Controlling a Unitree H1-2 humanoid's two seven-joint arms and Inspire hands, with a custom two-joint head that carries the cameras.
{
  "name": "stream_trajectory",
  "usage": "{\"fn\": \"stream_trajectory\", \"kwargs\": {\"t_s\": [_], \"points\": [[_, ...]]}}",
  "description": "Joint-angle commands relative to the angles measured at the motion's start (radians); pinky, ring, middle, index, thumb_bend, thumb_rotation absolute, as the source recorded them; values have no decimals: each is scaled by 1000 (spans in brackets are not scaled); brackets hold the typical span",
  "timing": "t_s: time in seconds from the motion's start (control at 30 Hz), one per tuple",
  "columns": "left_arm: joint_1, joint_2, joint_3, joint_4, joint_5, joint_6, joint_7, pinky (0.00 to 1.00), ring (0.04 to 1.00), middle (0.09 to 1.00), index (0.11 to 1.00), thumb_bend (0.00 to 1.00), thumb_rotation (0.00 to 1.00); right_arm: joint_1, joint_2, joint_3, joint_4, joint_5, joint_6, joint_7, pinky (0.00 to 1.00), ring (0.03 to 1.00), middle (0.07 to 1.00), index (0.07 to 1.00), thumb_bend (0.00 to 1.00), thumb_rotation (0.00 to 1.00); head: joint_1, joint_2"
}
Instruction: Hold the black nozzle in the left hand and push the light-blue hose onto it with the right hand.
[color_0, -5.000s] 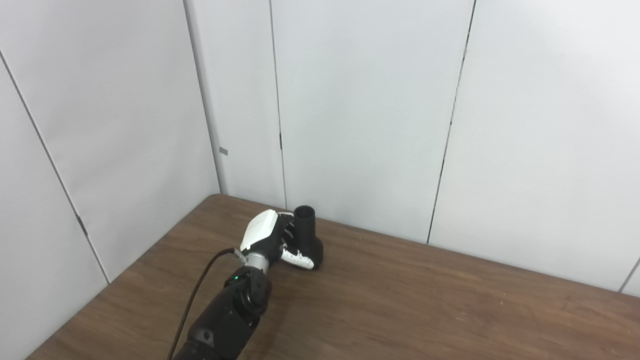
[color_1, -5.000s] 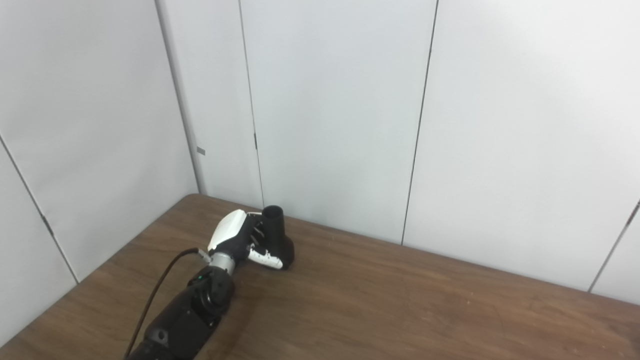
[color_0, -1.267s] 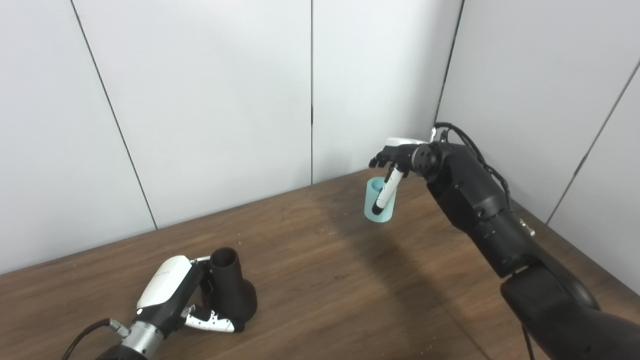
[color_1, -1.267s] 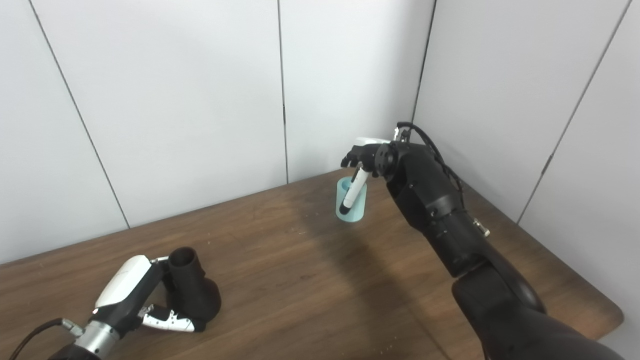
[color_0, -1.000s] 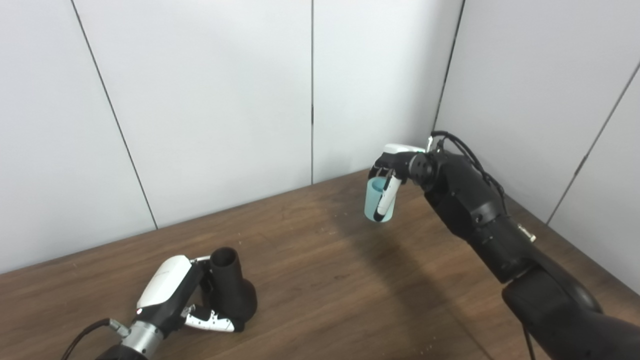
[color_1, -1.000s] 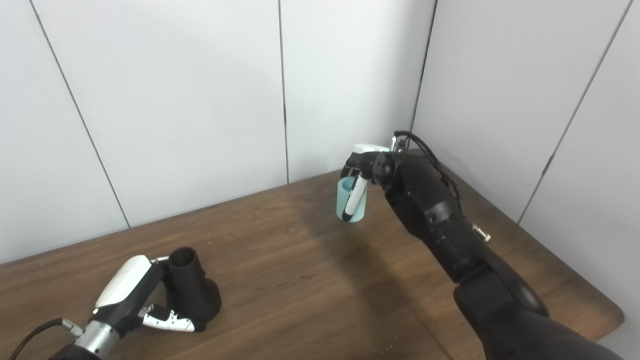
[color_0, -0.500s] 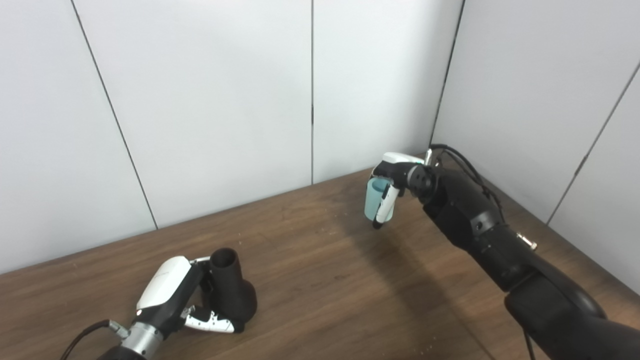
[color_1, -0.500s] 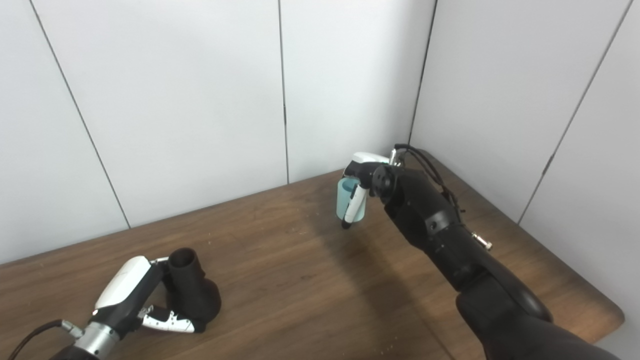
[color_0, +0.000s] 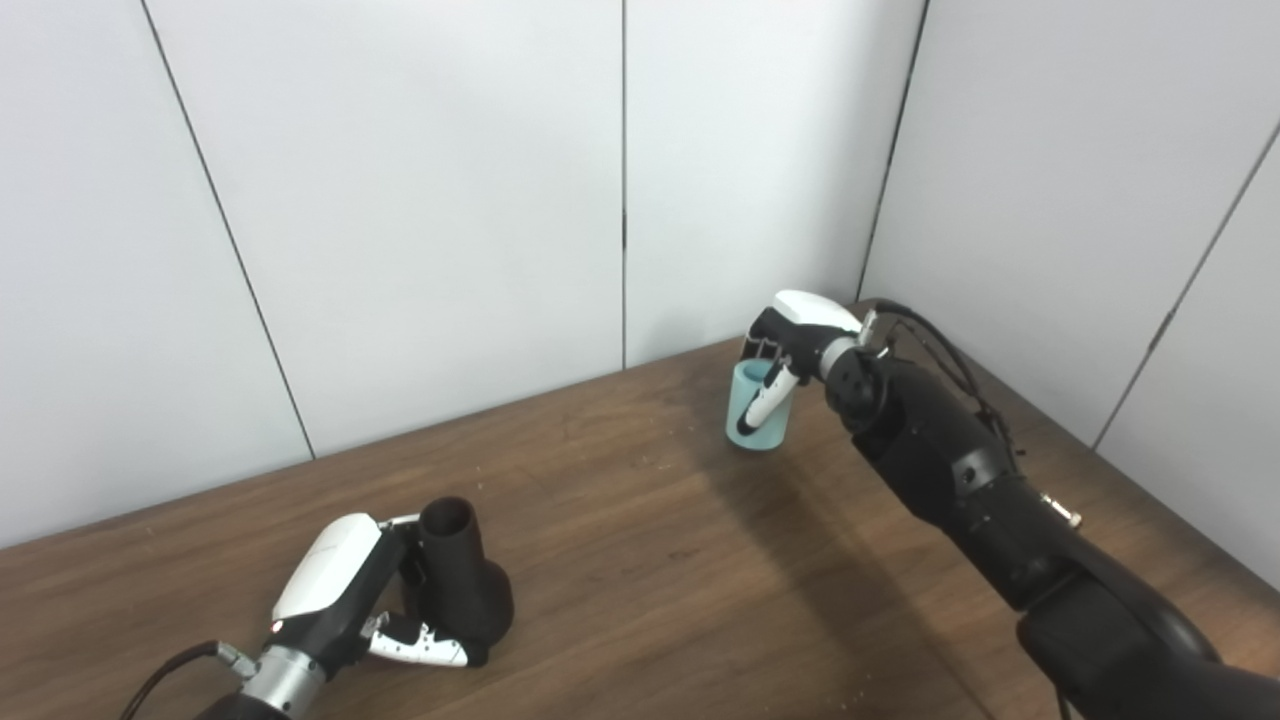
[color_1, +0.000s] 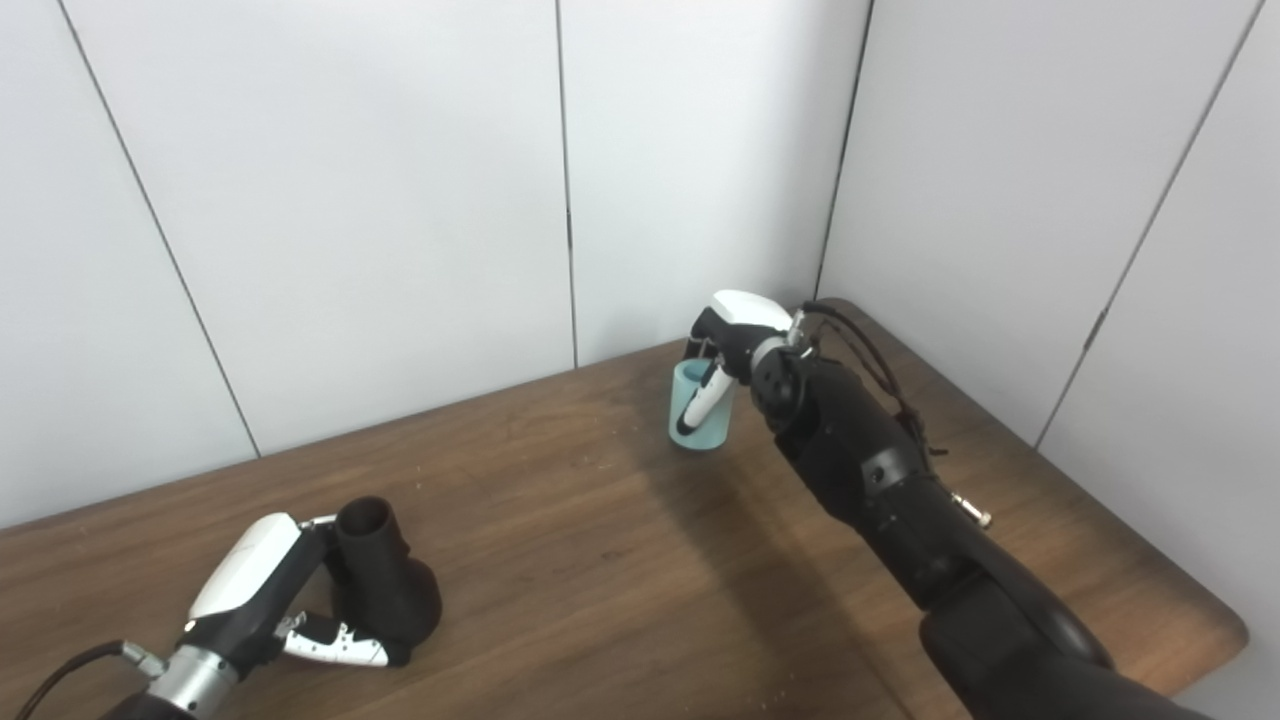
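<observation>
Where the brown wooden table (color_0: 640, 560) reaches its near left part, a black nozzle (color_0: 458, 583), standing with the round open mouth up and the wider flared base down on the wood. Clasped by the left hand (color_0: 345, 590), white-backed, fingers wrapped round the far side of the neck and a white-and-black thumb lying across the base at the front. Well apart from this, toward the far right corner of the table, a short light-blue hose piece (color_1: 697, 408), a plain open-topped tube held upright or nearly so, its lower end at or just above the wood; contact with the table not clear from either view. Gripped by the right hand (color_0: 790, 345), reaching in roughly level from the right: white thumb pressed along the near outer wall, dark fingers curled over the far rim and partly hidden behind the tube. Behind that hand, a black forearm (color_0: 960, 470) with a looped black cable (color_0: 950, 350) near the wrist, running down to the bottom right edge. All around, pale grey wall panels (color_0: 420, 200) with dark seams, meeting in a corner just behind the hose. A soft shadow on the wood beneath the right arm.
</observation>
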Motion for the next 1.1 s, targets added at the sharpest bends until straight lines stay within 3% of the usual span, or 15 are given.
{"fn": "stream_trajectory", "kwargs": {"t_s": [0.0,0.27,0.43,0.57,0.63,0.73,0.87,1.07], "points": [[84,43,-36,78,60,89,-91,484,513,479,489,525,0,-43,-34,-7,-43,3,-23,-22,393,460,502,459,530,0,2,2],[87,38,-39,54,65,112,-99,487,524,481,487,525,0,-42,-25,-3,-115,23,-40,-12,376,431,491,471,530,0,54,15],[85,21,-49,51,74,128,-95,506,536,481,488,525,0,-48,7,-11,-249,84,-79,10,382,429,484,478,530,0,134,30],[83,0,-61,32,87,165,-104,532,535,480,488,525,0,-65,61,-7,-401,139,-61,54,355,418,480,484,530,0,237,44],[80,-14,-71,21,101,191,-106,534,530,476,490,525,0,-84,76,20,-472,123,-47,84,341,403,474,491,530,0,316,53],[73,-24,-86,14,122,217,-100,534,520,474,492,525,0,-114,82,50,-533,91,-29,126,334,395,467,499,529,0,378,62],[69,-33,-93,5,135,235,-98,481,499,471,496,525,0,-146,91,74,-563,73,-42,157,328,395,461,507,528,0,422,67],[61,-36,-97,10,148,260,-105,433,475,466,498,525,0,-164,114,67,-556,129,-75,177,349,426,482,499,522,0,474,83]]}}
